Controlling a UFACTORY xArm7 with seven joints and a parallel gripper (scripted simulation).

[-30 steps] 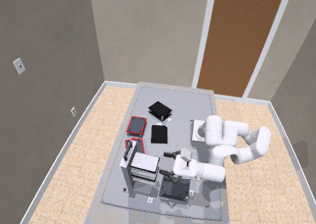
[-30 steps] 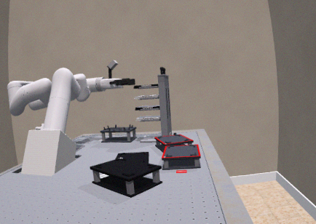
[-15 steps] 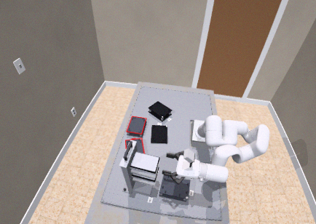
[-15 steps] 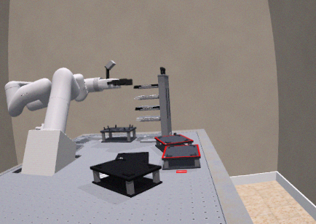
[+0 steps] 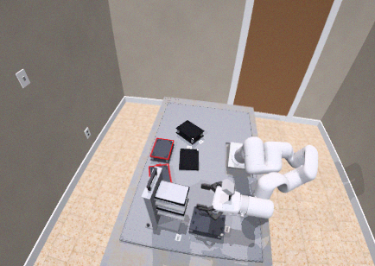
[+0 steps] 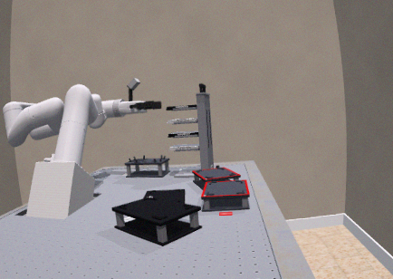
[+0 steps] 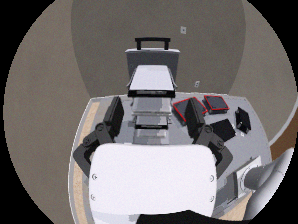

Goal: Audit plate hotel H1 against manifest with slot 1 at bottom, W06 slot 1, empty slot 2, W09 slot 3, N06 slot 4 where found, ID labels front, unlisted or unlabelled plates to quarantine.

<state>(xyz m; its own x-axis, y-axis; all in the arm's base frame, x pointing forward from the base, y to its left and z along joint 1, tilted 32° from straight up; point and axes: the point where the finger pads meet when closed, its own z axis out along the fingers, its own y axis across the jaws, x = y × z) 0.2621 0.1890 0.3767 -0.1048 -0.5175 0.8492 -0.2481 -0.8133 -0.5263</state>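
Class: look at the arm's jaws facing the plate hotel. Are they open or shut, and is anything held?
Open and empty. In the wrist view the gripper has its fingers spread wide, with the plate hotel visible beyond.

The jointed robot arm (image 6: 72, 115) is plain white, ending in a black two-fingered gripper (image 6: 154, 104). The tall grey plate hotel tower (image 6: 205, 129) carries alternating black and pale silver plates. Two dark grey nests edged in bright red (image 6: 225, 188) sit on the light grey perforated deck (image 6: 235, 251). A matte black square platform (image 6: 156, 207) stands on grey legs. The floor (image 5: 108, 157) is tan tile.
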